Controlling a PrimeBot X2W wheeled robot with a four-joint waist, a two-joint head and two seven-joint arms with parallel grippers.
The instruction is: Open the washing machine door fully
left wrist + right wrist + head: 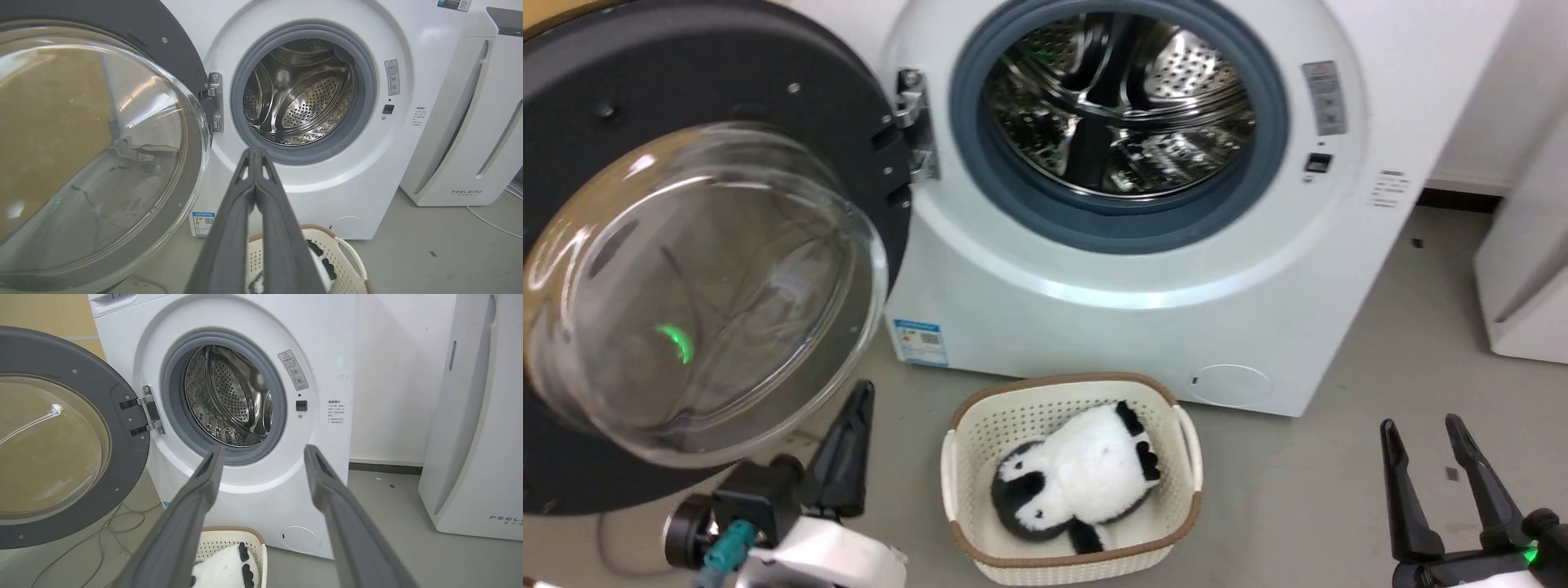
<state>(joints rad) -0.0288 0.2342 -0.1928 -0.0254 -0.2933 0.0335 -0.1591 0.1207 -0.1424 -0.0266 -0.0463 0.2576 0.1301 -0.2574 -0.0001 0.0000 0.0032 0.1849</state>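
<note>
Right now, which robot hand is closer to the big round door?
Left. The left hand sits just below the washing machine door; the right hand is far across, past the basket.

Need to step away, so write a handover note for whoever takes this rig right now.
Left gripper: shut, empty, just below the washing machine door.
Right gripper: open, empty, low on the right.
Door: swung wide on its hinge, inner face toward the robot; drum exposed.
Done: door unlatched and opened.
Left: confirm it is at its stop; nudge further if not.
</note>
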